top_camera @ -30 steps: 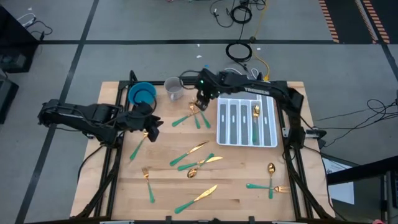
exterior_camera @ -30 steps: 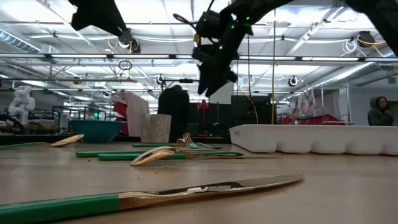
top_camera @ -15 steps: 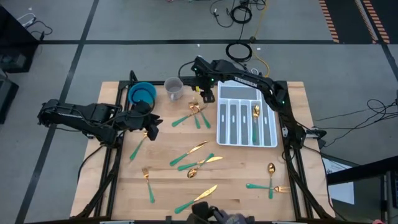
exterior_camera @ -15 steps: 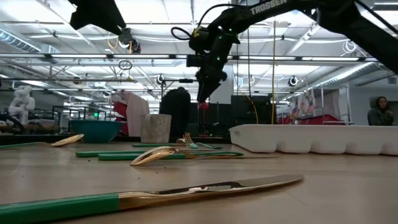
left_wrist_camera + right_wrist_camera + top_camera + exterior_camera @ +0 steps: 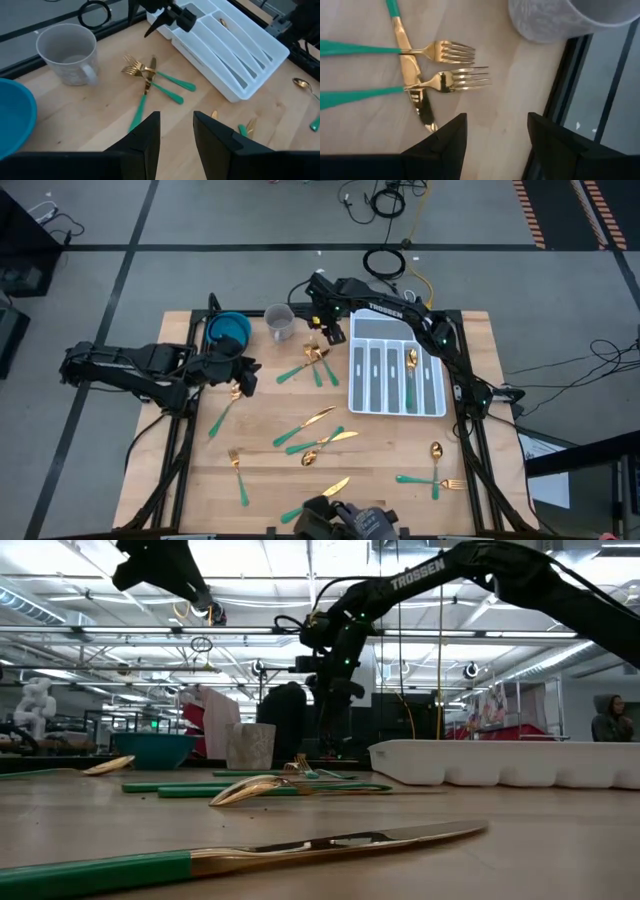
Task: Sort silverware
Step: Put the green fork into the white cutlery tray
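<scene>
Right pincer (image 5: 492,137) above the crossed silverware (image 5: 427,75)

We see its dark fingers apart and empty (shiny gold fork heads, slim teal handles); the left pincer (image 5: 176,132) hovers open over the wooden bench (image 5: 380,450).

Bare wood lies between the grey cup (image 5: 280,323), white tray (image 5: 396,376) and fork cluster (image 5: 314,363).
</scene>
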